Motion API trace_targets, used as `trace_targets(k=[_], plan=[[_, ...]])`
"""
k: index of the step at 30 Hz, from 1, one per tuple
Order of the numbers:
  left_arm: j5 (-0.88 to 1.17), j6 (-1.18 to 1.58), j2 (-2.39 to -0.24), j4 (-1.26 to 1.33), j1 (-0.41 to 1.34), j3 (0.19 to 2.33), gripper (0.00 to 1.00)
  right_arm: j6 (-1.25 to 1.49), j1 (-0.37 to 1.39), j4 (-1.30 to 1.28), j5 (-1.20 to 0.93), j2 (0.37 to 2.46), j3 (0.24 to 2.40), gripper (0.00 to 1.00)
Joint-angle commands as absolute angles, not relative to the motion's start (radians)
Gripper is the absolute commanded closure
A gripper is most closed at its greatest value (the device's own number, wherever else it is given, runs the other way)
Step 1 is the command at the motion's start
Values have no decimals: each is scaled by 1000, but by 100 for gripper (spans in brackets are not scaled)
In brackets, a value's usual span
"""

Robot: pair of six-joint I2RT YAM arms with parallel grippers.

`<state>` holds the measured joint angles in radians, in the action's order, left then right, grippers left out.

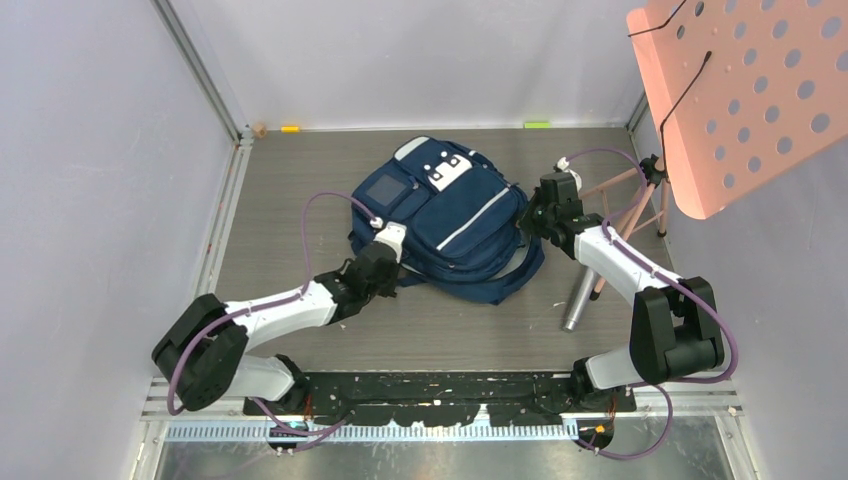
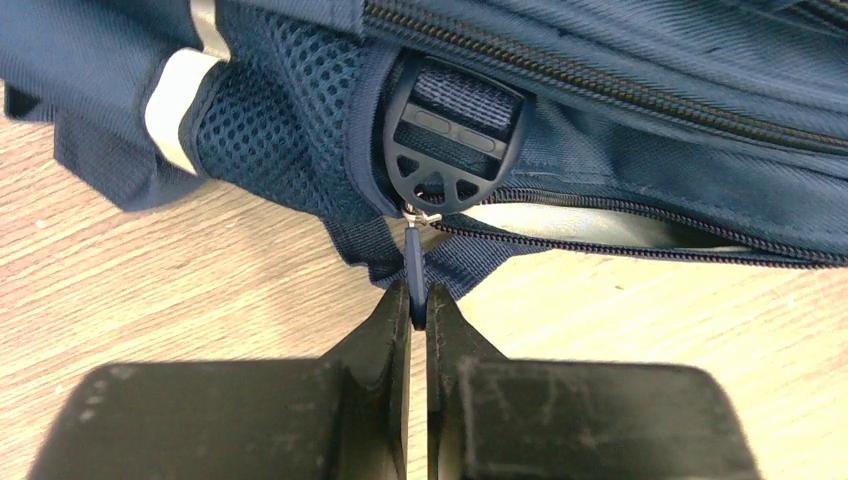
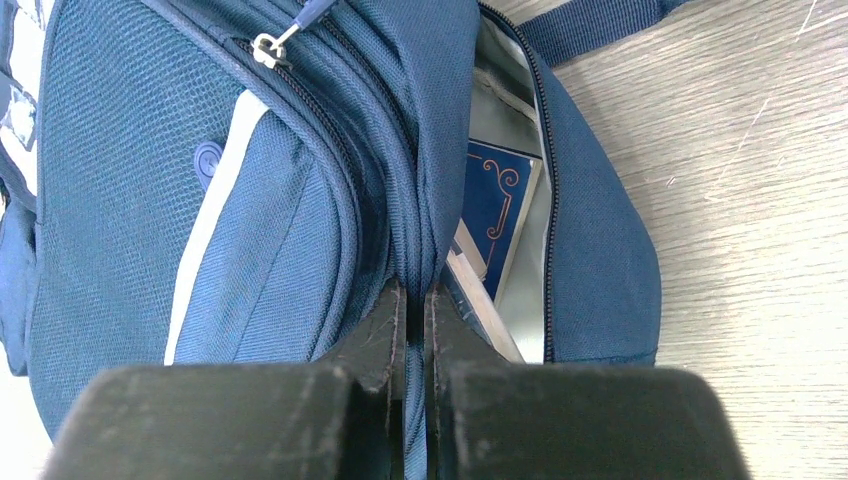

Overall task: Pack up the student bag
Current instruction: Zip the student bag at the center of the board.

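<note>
Student bag (image 1: 450, 215): navy, lies flat on the grey wood-grain tabletop (image 1: 300, 190), front pocket with its white patches facing up. Shoulder straps trail off the bag's near edge.

Left gripper (image 2: 418, 308): at the bag's near left corner. Jaws closed on a dark zip pull (image 2: 414, 262), which hangs just below a black plastic buckle (image 2: 447, 150) on the bag's side. The zip running away from the pull stands partly parted, with pale lining showing in the gap.

Right gripper (image 3: 415, 300): at the bag's right side. Jaws closed on a fold of the bag's fabric at the edge of the main opening. Inside that opening stands a blue book (image 3: 497, 205) with an ornamental line on its cover.

To the right of the bag: a metal cylinder (image 1: 578, 300) lies on the tabletop; beyond it a tripod stand (image 1: 640, 200) carries an orange perforated panel (image 1: 750, 90).
</note>
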<state>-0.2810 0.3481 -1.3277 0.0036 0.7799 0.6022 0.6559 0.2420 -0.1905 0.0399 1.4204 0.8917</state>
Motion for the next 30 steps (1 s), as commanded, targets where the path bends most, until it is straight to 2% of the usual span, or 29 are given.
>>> trace_targets(k=[1, 11, 16, 18, 19, 20, 21, 23, 25, 27, 30], plan=[[-230, 282, -1249, -40, 829, 593, 100, 659, 248, -129, 65, 1425, 902, 100], [-222, 124, -1259, 40, 1003, 636, 100, 683, 249, -95, 40, 1461, 896, 100], [-203, 205, -1280, -12, 1014, 686, 100, 682, 250, -93, 35, 1472, 897, 100], [-193, 238, -1273, -78, 1013, 699, 100, 669, 250, -124, 35, 1461, 910, 94], [-173, 253, -1265, -89, 1014, 699, 100, 659, 250, -136, 41, 1454, 917, 84], [-143, 268, -1256, -87, 1014, 693, 98, 655, 250, -162, 45, 1437, 920, 78], [-96, 281, -1242, -74, 1014, 679, 92, 646, 250, -177, 56, 1426, 925, 65], [-28, 310, -1194, -41, 1013, 643, 75, 632, 250, -225, 71, 1390, 930, 50], [-24, 355, -1136, -52, 1013, 613, 56, 619, 250, -274, 83, 1345, 927, 41], [-54, 404, -1077, -118, 1000, 608, 41, 610, 250, -323, 81, 1290, 917, 35], [33, 482, -1014, -245, 903, 627, 32, 599, 253, -391, 60, 1191, 901, 32]])
